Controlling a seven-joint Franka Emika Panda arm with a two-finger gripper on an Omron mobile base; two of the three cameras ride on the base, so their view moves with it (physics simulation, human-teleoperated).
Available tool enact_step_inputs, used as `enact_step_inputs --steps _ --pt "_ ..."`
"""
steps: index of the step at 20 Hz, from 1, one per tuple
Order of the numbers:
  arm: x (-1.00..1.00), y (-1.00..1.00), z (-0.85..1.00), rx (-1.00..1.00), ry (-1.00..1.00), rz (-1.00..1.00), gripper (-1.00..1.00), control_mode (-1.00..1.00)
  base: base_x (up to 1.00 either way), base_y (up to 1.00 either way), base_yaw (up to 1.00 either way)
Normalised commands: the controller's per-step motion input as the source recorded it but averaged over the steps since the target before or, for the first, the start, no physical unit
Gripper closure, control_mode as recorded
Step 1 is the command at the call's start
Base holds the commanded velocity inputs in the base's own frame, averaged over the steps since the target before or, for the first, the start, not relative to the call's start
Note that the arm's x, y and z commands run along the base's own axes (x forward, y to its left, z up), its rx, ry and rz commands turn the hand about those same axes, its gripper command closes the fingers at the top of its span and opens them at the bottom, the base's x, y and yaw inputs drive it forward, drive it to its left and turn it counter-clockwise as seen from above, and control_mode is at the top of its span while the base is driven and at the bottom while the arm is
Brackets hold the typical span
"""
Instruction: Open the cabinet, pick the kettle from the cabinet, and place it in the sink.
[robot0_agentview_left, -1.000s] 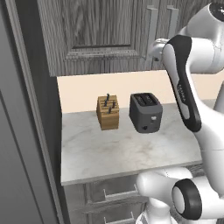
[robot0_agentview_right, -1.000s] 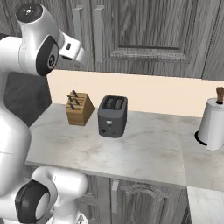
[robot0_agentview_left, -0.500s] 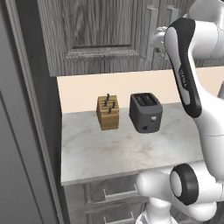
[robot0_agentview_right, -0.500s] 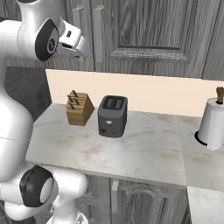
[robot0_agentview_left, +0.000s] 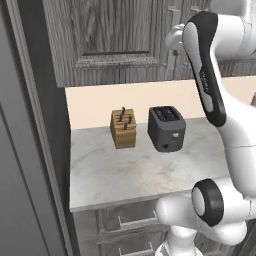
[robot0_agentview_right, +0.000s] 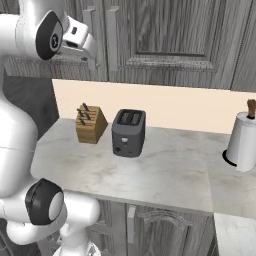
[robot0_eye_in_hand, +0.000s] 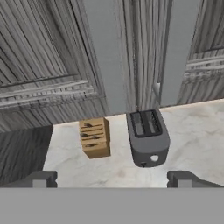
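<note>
- Left base view: the cabinet (robot0_agentview_left: 107, 42) hangs closed above the counter (robot0_agentview_left: 140, 172). A wooden knife block (robot0_agentview_left: 123, 128) stands just beside a dark toaster (robot0_agentview_left: 166, 128), the block on the left. The raised arm reaches toward the cabinet's vertical handles (robot0_agentview_left: 172, 47).
- Right base view: the hand is up at the cabinet handles (robot0_agentview_right: 113, 37). A paper towel roll (robot0_agentview_right: 243, 142) stands on the counter, well apart from the toaster (robot0_agentview_right: 128, 132).
- Hand view: the fingers (robot0_eye_in_hand: 111, 179) are spread wide and released, grasping nothing. Two handles (robot0_eye_in_hand: 107, 57) and the door seam lie directly ahead; knife block (robot0_eye_in_hand: 94, 137) and toaster (robot0_eye_in_hand: 147, 137) below.
</note>
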Motion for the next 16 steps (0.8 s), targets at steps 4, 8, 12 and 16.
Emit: enact_step_inputs --steps 4,8,12,16 --pt "0.15 0.01 -0.06 0.0 -0.07 0.09 -1.0 -1.0 0.0 0.0 0.0" --pt "0.24 0.03 -0.14 -0.02 -0.1 0.04 -1.0 -1.0 0.0 0.0 0.0" --pt "0.14 0.0 -0.13 -0.06 -0.14 0.01 -1.0 -1.0 0.0 0.0 0.0" --pt "0.1 0.0 -0.1 -0.07 -0.04 0.0 -1.0 -1.0 0.0 0.0 0.0"
